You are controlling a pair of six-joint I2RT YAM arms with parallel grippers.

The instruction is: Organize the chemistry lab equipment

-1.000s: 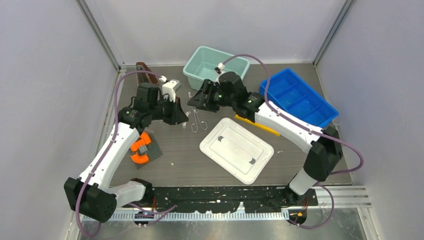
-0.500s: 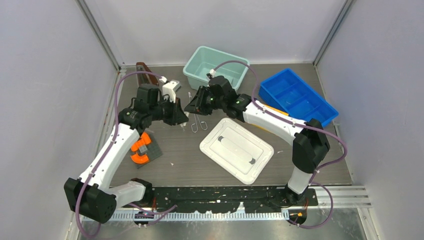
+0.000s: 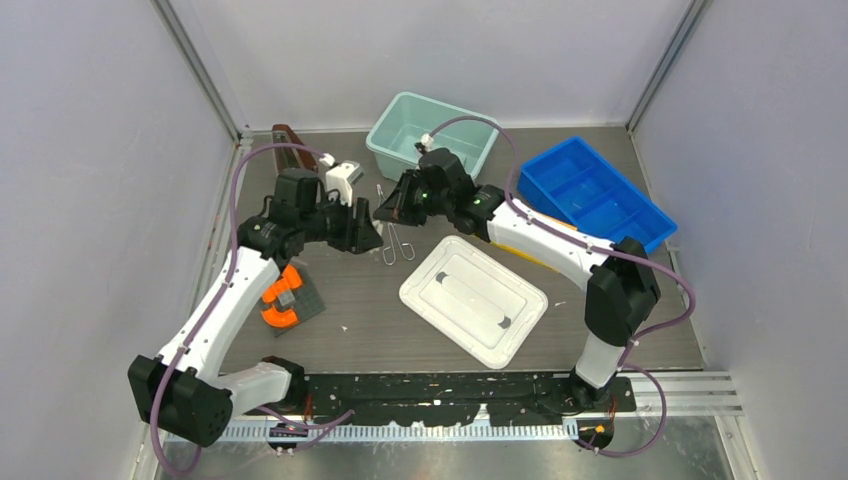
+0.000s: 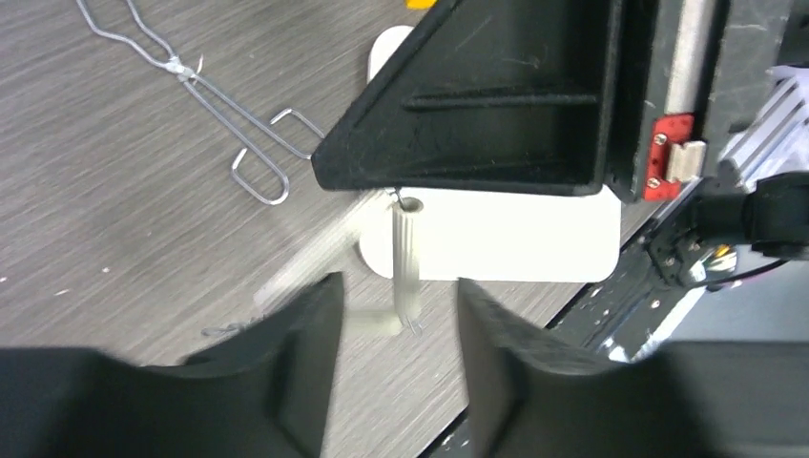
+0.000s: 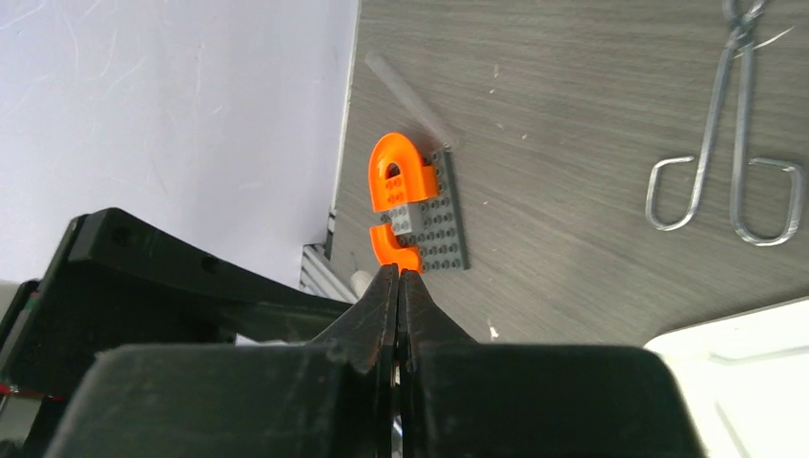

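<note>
- Toward the near edge, a white lid (image 3: 472, 300) lies on the grey wood-grain table (image 3: 370, 330).
- Mid-table, left of centre, the right gripper (image 5: 398, 277) has swung in to face the left gripper (image 4: 396, 286), likely for a handover.
- The right fingers are pressed together. The left's are spread, with a pale clay triangle (image 4: 408, 267) between them; contact is unclear.
- The wire tongs (image 3: 393, 240) lie beside them, not yet sorted.
- A teal bin (image 3: 395, 130) and a blue tray (image 3: 600, 200) sit along the far edge, with plain walls around.
</note>
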